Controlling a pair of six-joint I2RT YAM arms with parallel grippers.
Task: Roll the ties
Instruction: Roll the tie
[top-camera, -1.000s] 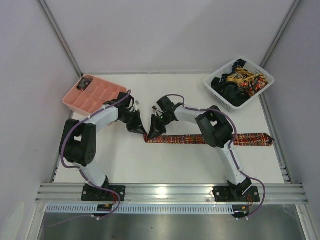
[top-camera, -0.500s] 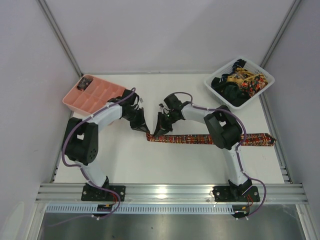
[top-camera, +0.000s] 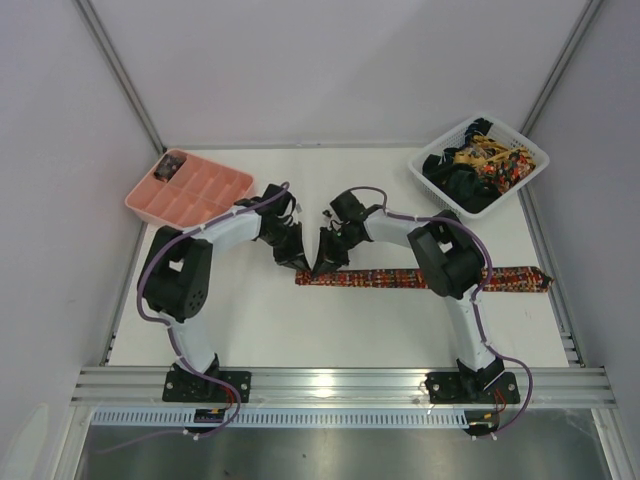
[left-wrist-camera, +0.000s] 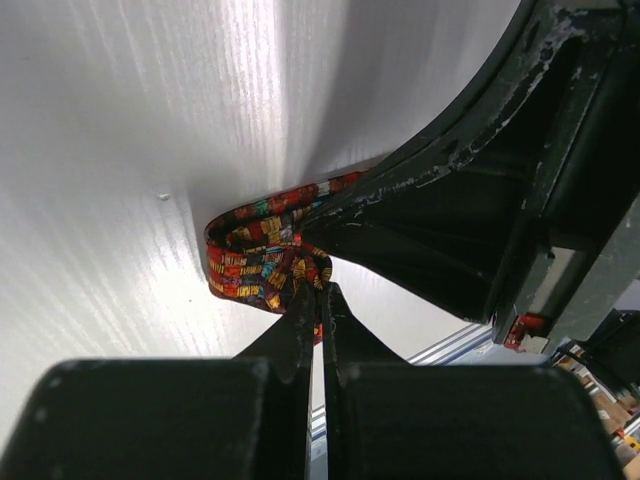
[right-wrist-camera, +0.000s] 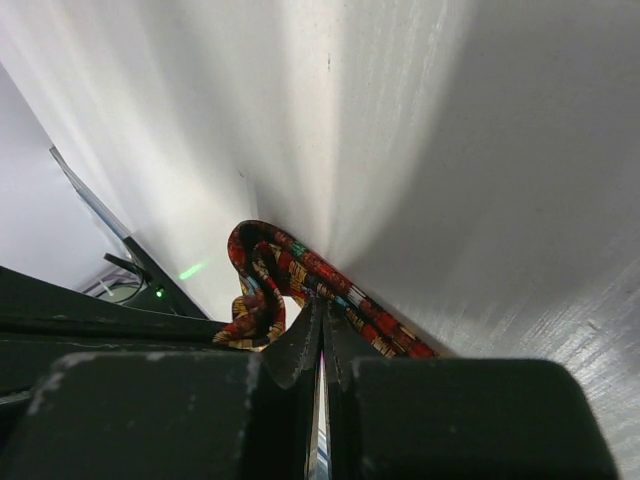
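Observation:
A red, orange and yellow patterned tie (top-camera: 400, 279) lies flat across the white table, its pointed end at the right (top-camera: 540, 280). Its left end is curled into a small loop (left-wrist-camera: 255, 262), which also shows in the right wrist view (right-wrist-camera: 262, 270). My left gripper (top-camera: 297, 263) is shut on the loop's edge from the left (left-wrist-camera: 320, 297). My right gripper (top-camera: 320, 266) is shut on the tie just beside the loop (right-wrist-camera: 322, 312). The two grippers' tips nearly touch.
A white lattice basket (top-camera: 432, 183) at the back right holds several more ties (top-camera: 480, 160), patterned and dark. A pink compartment tray (top-camera: 215, 185) stands at the back left with a small dark item in its far corner. Grey walls enclose the table.
My left gripper has moved right to the tie's left end. My right gripper and that end have shifted slightly right, and the end is curled between the two grippers.

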